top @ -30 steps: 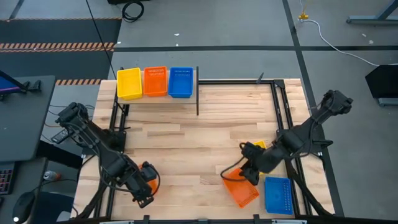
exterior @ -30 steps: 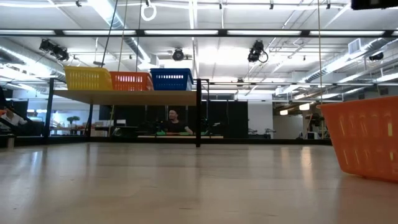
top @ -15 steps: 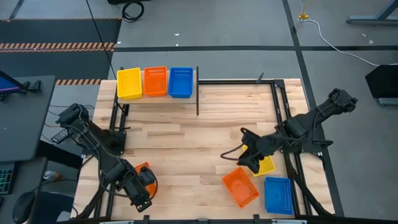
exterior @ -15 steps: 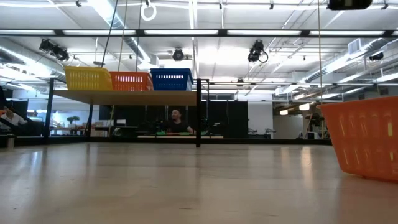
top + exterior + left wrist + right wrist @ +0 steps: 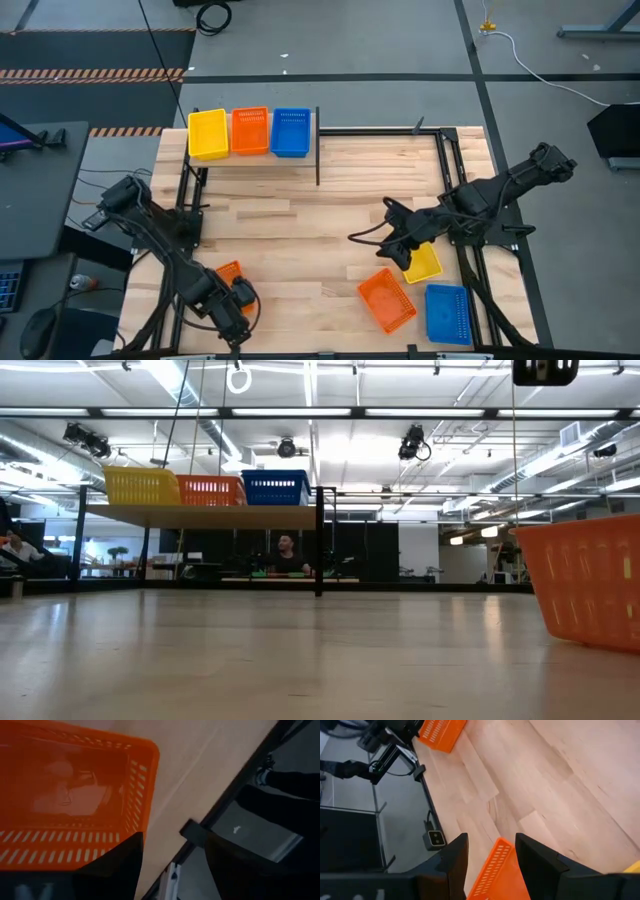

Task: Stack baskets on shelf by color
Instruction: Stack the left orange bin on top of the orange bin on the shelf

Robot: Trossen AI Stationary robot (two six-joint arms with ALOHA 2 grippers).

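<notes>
- Our left gripper [image 5: 240, 300] sits at the table's [image 5: 300, 240] near-left edge; its fingers [image 5: 115, 865] hang by the corner of an orange basket [image 5: 229, 273], not gripping it.
- Our right gripper [image 5: 393, 245] hangs spread, empty, just beside the yellow basket [image 5: 424, 263].
- Three baskets [image 5: 250, 131] sit on the shelf [image 5: 200, 515].

The light-wood desk [image 5: 300, 240] carries a raised shelf [image 5: 252, 162] at its far left corner, holding a yellow basket [image 5: 207, 133], an orange basket [image 5: 250, 130] and a blue basket [image 5: 290, 131] side by side. On the desk's near right lie a second yellow basket [image 5: 424, 264], a second orange basket [image 5: 387, 300] and a second blue basket [image 5: 447, 312]; a third orange basket [image 5: 229, 274] seems to rest near left.
</notes>
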